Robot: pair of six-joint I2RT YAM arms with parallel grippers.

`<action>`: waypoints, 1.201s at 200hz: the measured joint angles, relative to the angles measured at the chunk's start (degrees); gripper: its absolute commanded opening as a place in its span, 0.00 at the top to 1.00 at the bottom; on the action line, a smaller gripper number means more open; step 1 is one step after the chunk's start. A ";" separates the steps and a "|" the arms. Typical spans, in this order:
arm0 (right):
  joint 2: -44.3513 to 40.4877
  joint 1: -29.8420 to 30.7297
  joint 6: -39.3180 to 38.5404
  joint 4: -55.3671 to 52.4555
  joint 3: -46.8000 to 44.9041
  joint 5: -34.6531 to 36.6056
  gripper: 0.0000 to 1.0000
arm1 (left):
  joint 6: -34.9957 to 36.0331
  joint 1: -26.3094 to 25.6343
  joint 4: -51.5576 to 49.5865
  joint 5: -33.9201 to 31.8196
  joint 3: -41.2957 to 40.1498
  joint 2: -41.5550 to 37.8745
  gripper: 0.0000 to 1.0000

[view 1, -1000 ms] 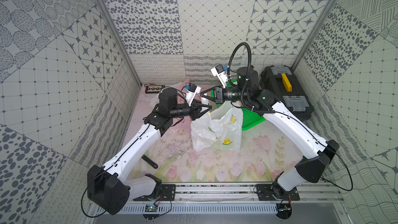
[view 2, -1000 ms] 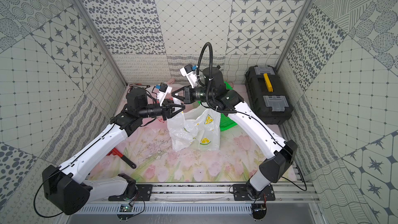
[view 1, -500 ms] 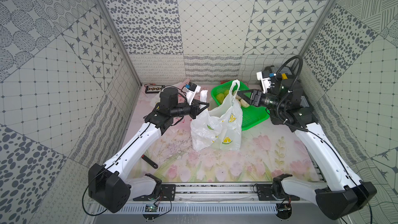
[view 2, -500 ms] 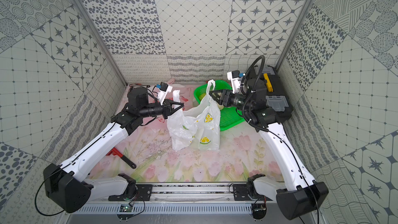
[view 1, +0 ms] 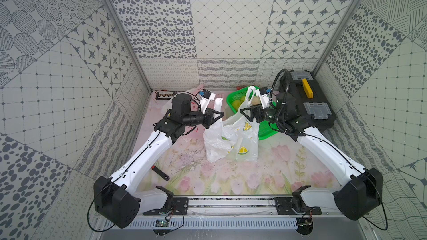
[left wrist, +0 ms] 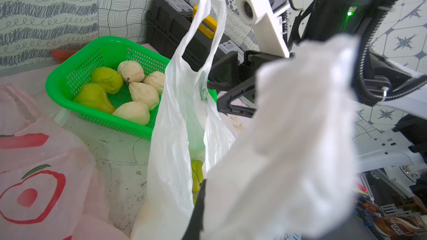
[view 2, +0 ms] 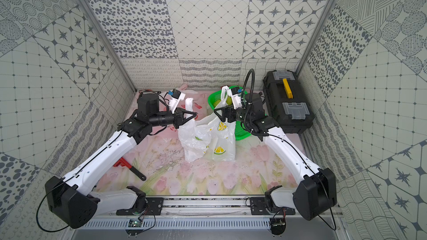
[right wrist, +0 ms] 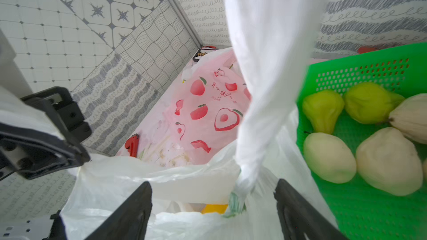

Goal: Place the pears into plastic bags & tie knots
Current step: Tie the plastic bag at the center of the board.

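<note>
Left pincer: the left pincer (view 1: 220, 114) is clamped tight on one handle loop (view 1: 217, 103) of the lemon bag. In the left wrist view that plastic is a white blur over much of my picture.
Right pincer: the right pincer (right wrist: 212, 204) has its jaws wide apart. The other handle loop (right wrist: 261, 65) rises between them, and I see no pinch on it.
Lemon bag: the lemon bag (view 1: 240, 145) stands mid-table between the two pincers, mouth up, handles untied. I spot one green pear (left wrist: 196, 176) inside.
Pears: the rest of the pears (left wrist: 136, 93), green and cream, lie in the green basket (left wrist: 69, 81) just behind the bag.
Pink bag: the pink bag (right wrist: 208, 102) lies slumped at the far left of the table (view 1: 231, 181), apart from the lemon bag.
In the way: the right arm hangs over the basket's near side in both top views. The upright loop cuts across my left wrist view of the basket.
Around: a black toolbox (view 1: 307, 105) sits right of the basket, touching or just beside, I can't tell. A red-handled wrench (view 1: 160, 172) lies on the table near the left arm, well apart from the bag.
</note>
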 measured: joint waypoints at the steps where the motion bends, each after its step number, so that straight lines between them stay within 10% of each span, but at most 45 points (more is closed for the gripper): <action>1: 0.09 -0.02 -0.11 0.04 0.02 0.09 0.18 | 0.00 0.00 0.00 0.00 0.00 0.00 1.00; 130: 4.90 -5.03 -1.88 7.37 -0.17 -2.73 0.37 | 0.57 -0.02 -6.01 0.09 1.60 -1.09 1.00; 185: 9.62 -4.68 0.15 13.31 -0.66 -6.71 0.87 | 0.17 0.04 -7.91 0.33 2.99 -0.28 1.00; 240: 3.06 7.21 -11.87 -2.03 -0.35 2.89 0.99 | 1.07 0.52 -19.52 1.40 14.43 9.27 0.99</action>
